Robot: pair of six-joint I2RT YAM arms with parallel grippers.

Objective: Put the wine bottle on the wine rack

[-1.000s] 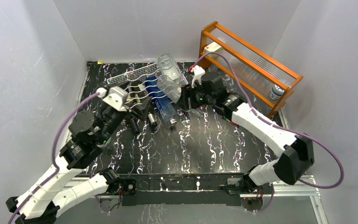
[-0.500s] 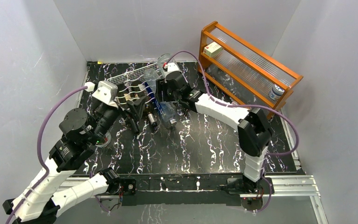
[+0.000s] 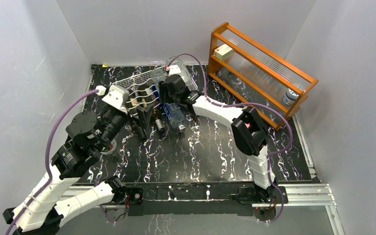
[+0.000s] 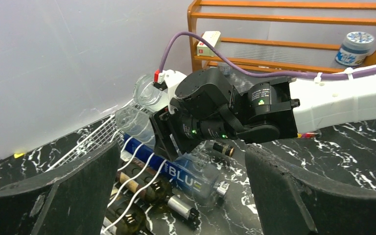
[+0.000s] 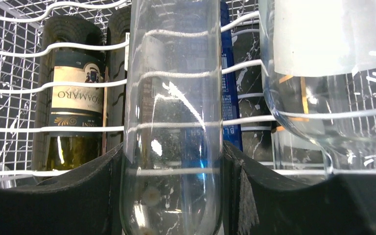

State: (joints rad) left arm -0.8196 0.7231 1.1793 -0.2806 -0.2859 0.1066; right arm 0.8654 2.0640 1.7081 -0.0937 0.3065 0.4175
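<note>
Right gripper (image 5: 171,196) clamps the clear wine bottle (image 5: 171,98), its long axis parallel to the dark bottle (image 5: 76,98) cradled in the wine rack (image 5: 10,129) just beyond.

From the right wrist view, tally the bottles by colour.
Dark: 2 (labelled dark bottle, second dark bottle).
Clear: 2 (middle clear bottle, right clear bottle).
Blue: 1 (blue bottle).
Total: 5.
A blurred shape behind the right clear bottle is left uncounted.
</note>
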